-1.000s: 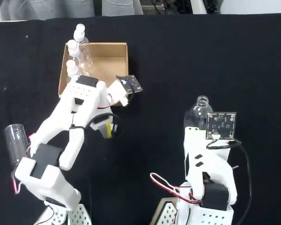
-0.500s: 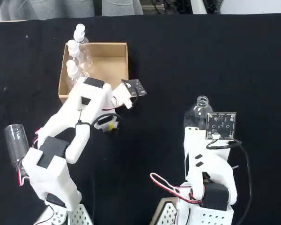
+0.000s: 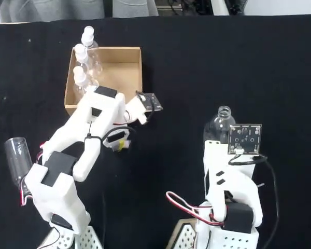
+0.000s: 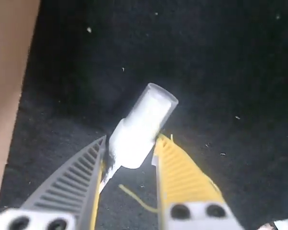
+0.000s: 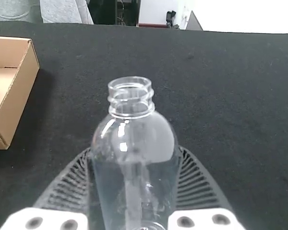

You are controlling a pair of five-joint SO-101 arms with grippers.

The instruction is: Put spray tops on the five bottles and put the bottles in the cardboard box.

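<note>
left wrist view: left gripper jaws pinch the spray top at its base; its long axis points out past them, near the cardboard box. right gripper jaws clasp an upright bottle.

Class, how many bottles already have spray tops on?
3, lined along one cardboard box wall: far bottle, middle bottle, near bottle. The arm may hide more.

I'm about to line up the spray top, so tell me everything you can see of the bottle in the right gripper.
The bottle is clear plastic, empty as far as shows, with a rounded shoulder and a ringed neck. Its mouth is open and uncapped. It stands upright between the ribbed fingers of the right gripper, which press its sides. It is over the black table, well apart from the cardboard box. Its base is hidden.
</note>
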